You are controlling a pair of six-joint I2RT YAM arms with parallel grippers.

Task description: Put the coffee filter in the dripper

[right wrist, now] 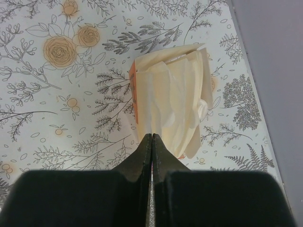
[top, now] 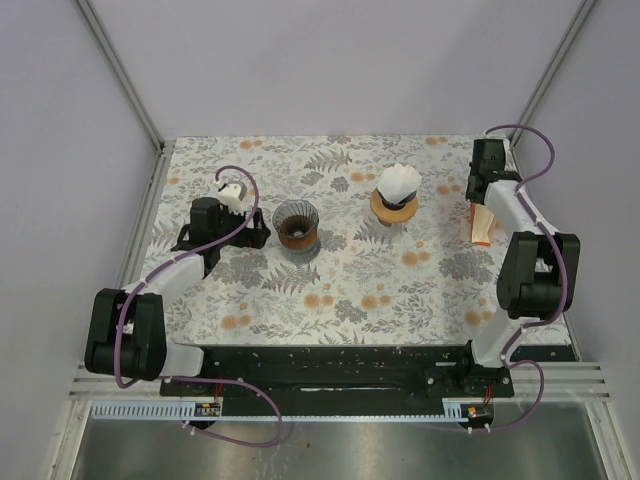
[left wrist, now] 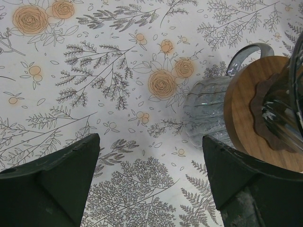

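An empty glass dripper (top: 297, 226) with a wooden collar stands left of centre; in the left wrist view it (left wrist: 246, 109) is at the right edge. My left gripper (top: 257, 232) is open and empty just left of it, low over the cloth (left wrist: 151, 179). A stack of cream paper coffee filters (top: 483, 224) lies in an orange packet at the right edge. My right gripper (top: 483, 196) hovers at its far end. In the right wrist view the jaws (right wrist: 152, 138) are shut, tips at the edge of the filters (right wrist: 173, 104), with no paper visible between them.
A second dripper (top: 396, 205) with a wooden collar stands at centre right and holds a white filter (top: 399, 181). The floral tablecloth (top: 340, 290) covers the table. White walls and metal posts close in the back and sides.
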